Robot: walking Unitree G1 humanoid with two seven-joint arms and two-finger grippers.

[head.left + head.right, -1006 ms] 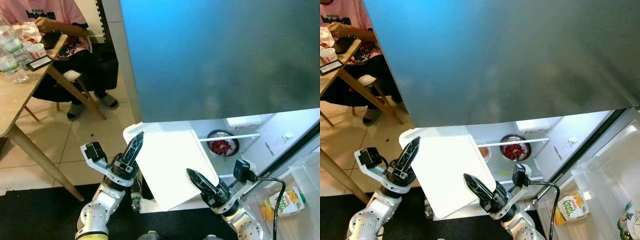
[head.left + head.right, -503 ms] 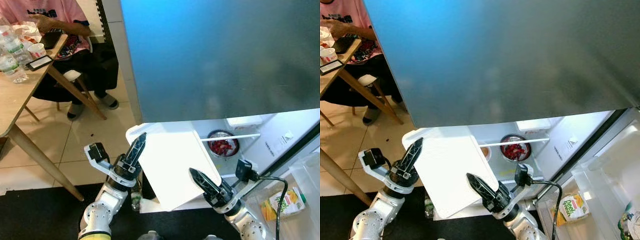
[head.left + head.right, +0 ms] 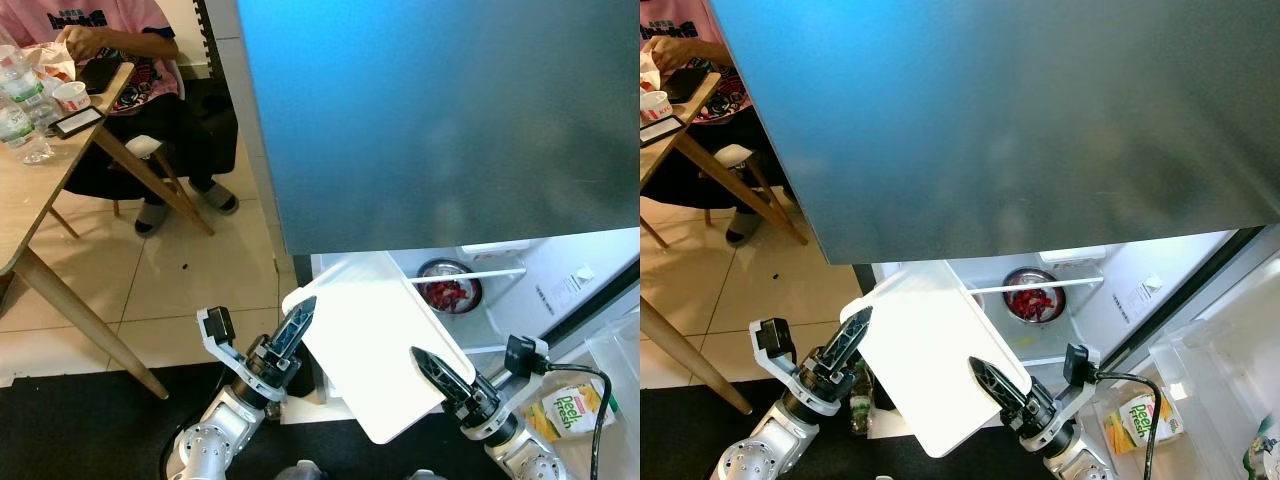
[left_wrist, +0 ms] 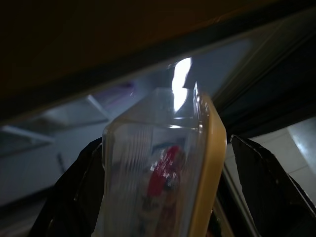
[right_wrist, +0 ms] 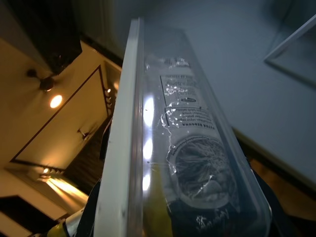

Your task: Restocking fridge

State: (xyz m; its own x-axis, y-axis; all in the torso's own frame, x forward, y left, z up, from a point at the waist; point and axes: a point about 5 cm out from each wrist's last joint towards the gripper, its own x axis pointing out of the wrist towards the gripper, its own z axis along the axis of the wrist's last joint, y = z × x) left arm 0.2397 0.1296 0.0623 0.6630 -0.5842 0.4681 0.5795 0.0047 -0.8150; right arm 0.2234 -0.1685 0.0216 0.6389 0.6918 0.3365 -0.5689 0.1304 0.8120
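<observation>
Holding a clear plastic box with a flat white lid [image 3: 375,345] by two opposite edges, our left pincer [image 3: 292,335] and right pincer [image 3: 437,372] each clamp it, below the dark glossy fridge door [image 3: 440,110]. Wrist views show its clear body around packaged food. Beyond, a round metal bowl [image 3: 447,288] of red food sits on a fridge shelf [image 3: 500,315]; a juice carton [image 3: 562,410] lies in the door bin.
</observation>
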